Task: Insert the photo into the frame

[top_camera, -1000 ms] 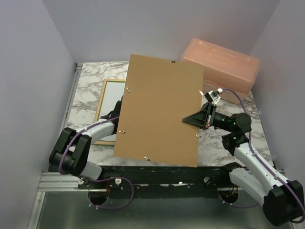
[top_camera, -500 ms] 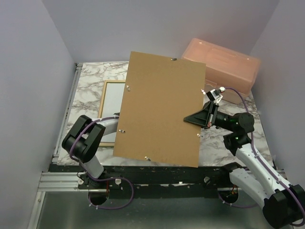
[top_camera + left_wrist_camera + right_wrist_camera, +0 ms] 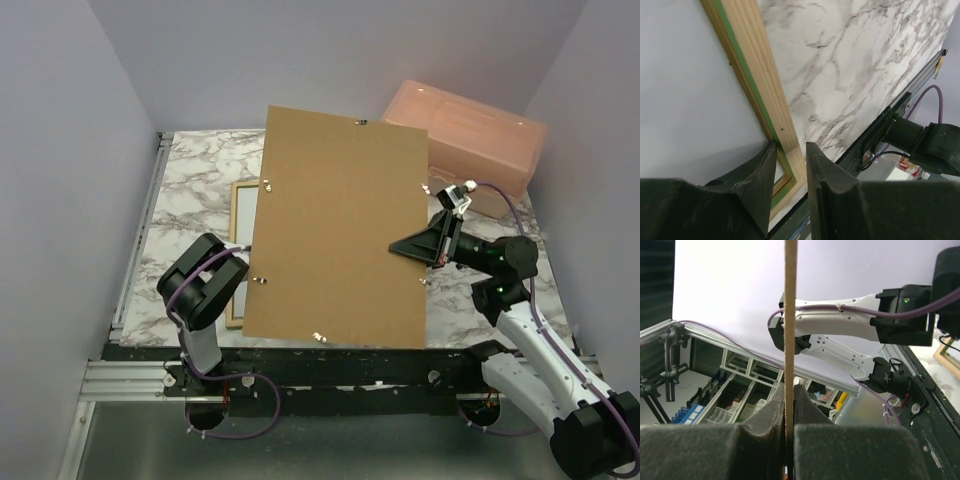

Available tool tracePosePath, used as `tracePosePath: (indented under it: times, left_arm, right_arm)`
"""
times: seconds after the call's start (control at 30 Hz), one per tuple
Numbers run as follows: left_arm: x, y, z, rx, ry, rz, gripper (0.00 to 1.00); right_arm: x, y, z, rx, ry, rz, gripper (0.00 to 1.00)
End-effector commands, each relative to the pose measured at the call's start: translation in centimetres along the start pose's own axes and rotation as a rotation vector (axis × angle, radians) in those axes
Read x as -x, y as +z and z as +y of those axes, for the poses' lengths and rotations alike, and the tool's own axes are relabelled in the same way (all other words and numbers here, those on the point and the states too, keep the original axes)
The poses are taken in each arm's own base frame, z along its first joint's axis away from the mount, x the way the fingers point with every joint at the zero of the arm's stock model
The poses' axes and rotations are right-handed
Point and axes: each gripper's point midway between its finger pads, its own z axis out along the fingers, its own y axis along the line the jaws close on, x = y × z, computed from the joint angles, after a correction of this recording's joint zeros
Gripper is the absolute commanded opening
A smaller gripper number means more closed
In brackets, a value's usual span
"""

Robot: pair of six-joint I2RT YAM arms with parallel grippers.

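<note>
The frame (image 3: 236,200) lies bare wood side up on the left of the marble table, mostly hidden under a brown hardboard panel (image 3: 340,230). Inside it lies the photo (image 3: 246,215), plain white side up. In the left wrist view my left gripper (image 3: 790,145) straddles the frame's wooden rail (image 3: 760,85) near a corner, and the rail fills the gap between the jaws. The photo (image 3: 685,100) shows as a pale sheet beside the rail. My right gripper (image 3: 400,247) is shut on the panel's right edge and holds it up over the table. The right wrist view shows the panel (image 3: 790,315) edge-on between the pads (image 3: 789,387).
A pink plastic box (image 3: 465,140) stands at the back right. The lifted panel covers the middle of the marble table (image 3: 190,190). The table's black front rail (image 3: 865,145) runs close to the frame's near corner. Purple walls close in both sides.
My left arm has moved to the right, its jaws narrowing round the rail. The frame has slid nearer and to the right. The raised panel has shifted slightly.
</note>
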Motion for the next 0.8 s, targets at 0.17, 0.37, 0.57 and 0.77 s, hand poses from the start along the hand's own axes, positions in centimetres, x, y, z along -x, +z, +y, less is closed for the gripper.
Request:
tracePosePath:
  times: [0.17,0.37,0.57,0.77]
  left_arm:
    - [-2.8,3.3,-4.7,-0.057,0.067,0.110,0.31]
    - [-3.4,3.2,-5.1,-0.080,0.080,0.122,0.33]
    - [-0.3,-1.2,-7.3,-0.221,0.084,0.013,0.65]
    - [3.9,-7.4,-6.5,-0.318,0.064,-0.158,0.76]
  right_arm:
    - [0.0,0.0,2.9,0.061,-0.085,-0.006,0.00]
    - [0.1,0.0,2.9,0.061,-0.083,-0.007,0.00]
    - [0.0,0.1,3.3,0.066,-0.089,-0.001,0.00]
    - [0.1,0.1,2.9,0.059,-0.086,0.005,0.00]
